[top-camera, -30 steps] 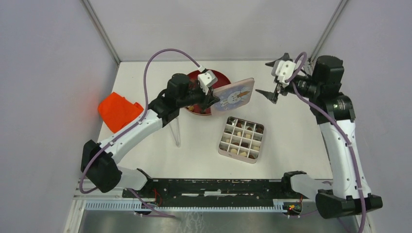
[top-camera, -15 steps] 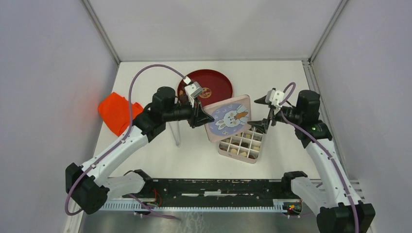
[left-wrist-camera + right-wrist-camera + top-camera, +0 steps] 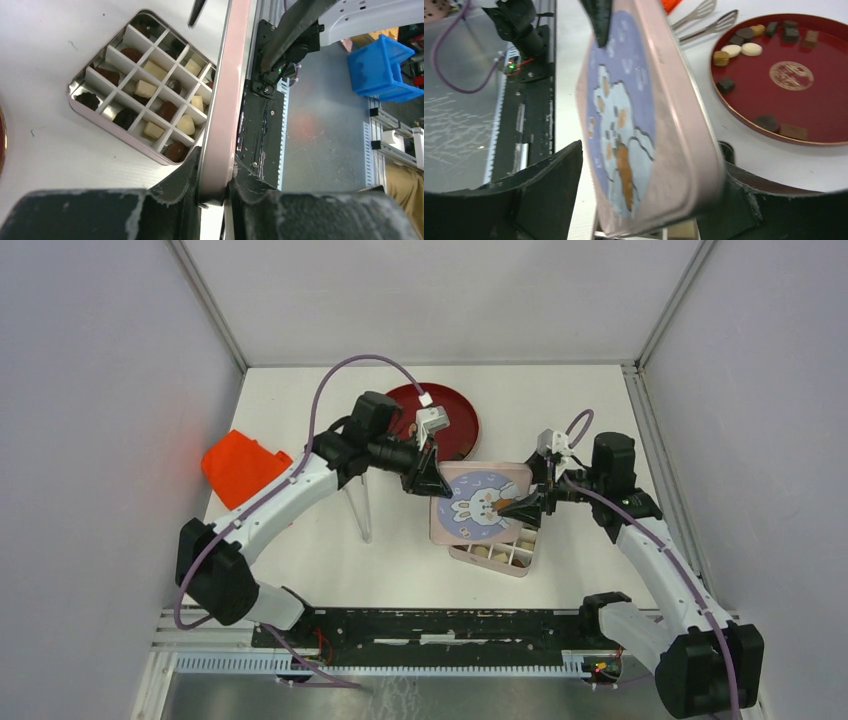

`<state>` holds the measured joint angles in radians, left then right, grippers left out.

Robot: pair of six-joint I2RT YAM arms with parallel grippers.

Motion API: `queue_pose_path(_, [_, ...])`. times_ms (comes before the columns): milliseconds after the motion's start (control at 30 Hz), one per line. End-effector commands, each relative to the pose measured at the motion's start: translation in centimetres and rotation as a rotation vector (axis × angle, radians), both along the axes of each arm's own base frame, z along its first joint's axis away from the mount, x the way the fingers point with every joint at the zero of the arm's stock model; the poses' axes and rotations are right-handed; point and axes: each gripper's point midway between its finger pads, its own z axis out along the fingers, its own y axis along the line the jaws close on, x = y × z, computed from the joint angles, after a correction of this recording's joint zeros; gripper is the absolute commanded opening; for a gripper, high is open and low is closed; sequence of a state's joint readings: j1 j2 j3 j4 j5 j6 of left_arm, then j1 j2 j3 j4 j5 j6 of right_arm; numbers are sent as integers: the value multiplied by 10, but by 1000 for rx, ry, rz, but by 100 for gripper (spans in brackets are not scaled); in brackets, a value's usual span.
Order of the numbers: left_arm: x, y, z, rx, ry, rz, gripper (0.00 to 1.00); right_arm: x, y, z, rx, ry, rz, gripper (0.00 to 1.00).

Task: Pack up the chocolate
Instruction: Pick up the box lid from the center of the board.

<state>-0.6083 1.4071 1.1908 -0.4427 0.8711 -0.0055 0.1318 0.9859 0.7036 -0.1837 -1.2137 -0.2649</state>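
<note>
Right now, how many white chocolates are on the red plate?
2 white chocolates, side by side near the red plate's rim; the lid may hide more.

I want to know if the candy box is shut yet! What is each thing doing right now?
lid: off, tilted, partly over the box
box: open, chocolate in many cells
left claw: shut on the lid's edge
right claw: astride the lid's other edge; grip unclear
red plate: holds some loose chocolate
tweezers: lying on the table, not held
</note>
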Motion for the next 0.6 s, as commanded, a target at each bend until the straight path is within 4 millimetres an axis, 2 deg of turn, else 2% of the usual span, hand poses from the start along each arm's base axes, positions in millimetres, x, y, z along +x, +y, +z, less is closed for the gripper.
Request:
queue_pose_path(0, [5,-1,22,-56,-52,-139,2,-16,11,15,46,-2,91,76])
queue_pose_path(167, [17,5,19,-66,-32,-160,2,-18,14,20,90,58,103,63])
queue_pose_path(233, [21,9,17,-59,-24,-153,3,-12,15,27,107,66,85,39])
queue_pose_path(367, [28,13,11,-54,-12,-132,8,-12,16,35,126,97,95,1])
queue_pose_path(433, [34,11,12,-55,-10,-102,17,-16,17,36,144,119,104,0])
queue_pose_path(500, [45,10,14,-53,-23,-31,36,-19,17,36,163,135,98,0])
queue_pose_path(567, [61,13,21,-44,-72,72,47,-21,15,38,178,143,84,0])
